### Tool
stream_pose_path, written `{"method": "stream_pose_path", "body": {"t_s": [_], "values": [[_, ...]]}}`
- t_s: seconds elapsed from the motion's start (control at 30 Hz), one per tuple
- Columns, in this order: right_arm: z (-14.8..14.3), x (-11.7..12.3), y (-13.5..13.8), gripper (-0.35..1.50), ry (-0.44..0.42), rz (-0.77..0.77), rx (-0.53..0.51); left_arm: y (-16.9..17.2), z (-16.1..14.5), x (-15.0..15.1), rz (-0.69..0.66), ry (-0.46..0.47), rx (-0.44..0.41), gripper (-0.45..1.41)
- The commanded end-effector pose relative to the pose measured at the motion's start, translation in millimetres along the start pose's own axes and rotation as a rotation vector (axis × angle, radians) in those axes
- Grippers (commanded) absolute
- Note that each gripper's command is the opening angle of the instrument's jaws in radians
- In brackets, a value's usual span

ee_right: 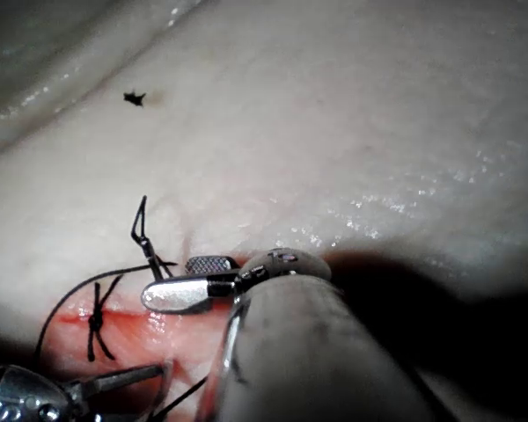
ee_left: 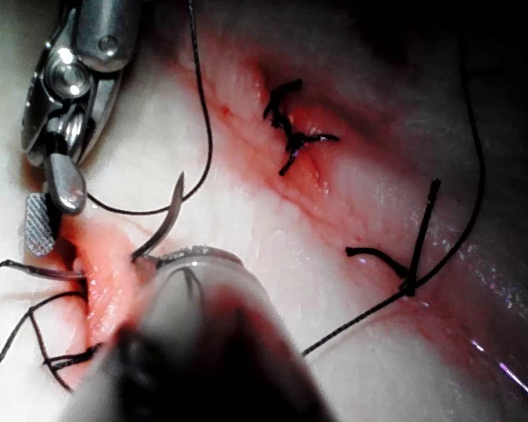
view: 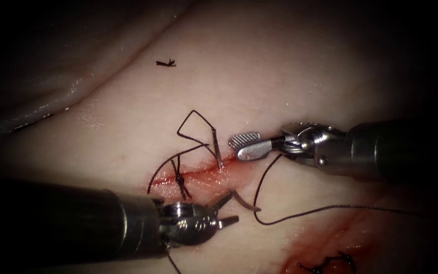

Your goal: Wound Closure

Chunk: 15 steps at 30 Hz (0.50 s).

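The left tool (view: pixel 224 210) has its jaws open and holds nothing. The curved needle (view: pixel 244 200) lies just to its right, below the cut (view: pixel 198 175), its arc running up-left to down-right; one end seems to sit in the tissue (view: pixel 280 76), though this is hard to tell. The right tool (view: pixel 247 144), jaws also apart and empty, hovers above the cut's right end, farther from the needle. Thread (view: pixel 290 215) loops across open tissue to the right; a tied knot (view: pixel 180 180) crosses the cut.
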<state>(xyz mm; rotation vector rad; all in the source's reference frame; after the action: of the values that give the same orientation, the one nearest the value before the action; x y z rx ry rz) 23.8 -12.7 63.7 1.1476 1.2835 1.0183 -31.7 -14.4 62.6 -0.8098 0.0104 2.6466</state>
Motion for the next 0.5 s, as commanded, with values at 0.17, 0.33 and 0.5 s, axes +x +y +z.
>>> {"method": "stream_pose_path", "body": {"t_s": [0.17,0.33,0.5], "values": [[0.9,-0.7,0.7,1.33,-0.006,-0.003,0.007,0.5,0.1,0.3,0.018,-0.001,0.006,0.27],[0.9,-0.6,0.7,1.33,-0.006,-0.003,0.007,0.7,0.0,0.7,0.056,-0.005,0.008,0.34],[0.9,-0.7,0.7,1.33,-0.007,-0.003,0.007,0.7,0.5,0.7,0.096,-0.007,0.012,0.44]]}}
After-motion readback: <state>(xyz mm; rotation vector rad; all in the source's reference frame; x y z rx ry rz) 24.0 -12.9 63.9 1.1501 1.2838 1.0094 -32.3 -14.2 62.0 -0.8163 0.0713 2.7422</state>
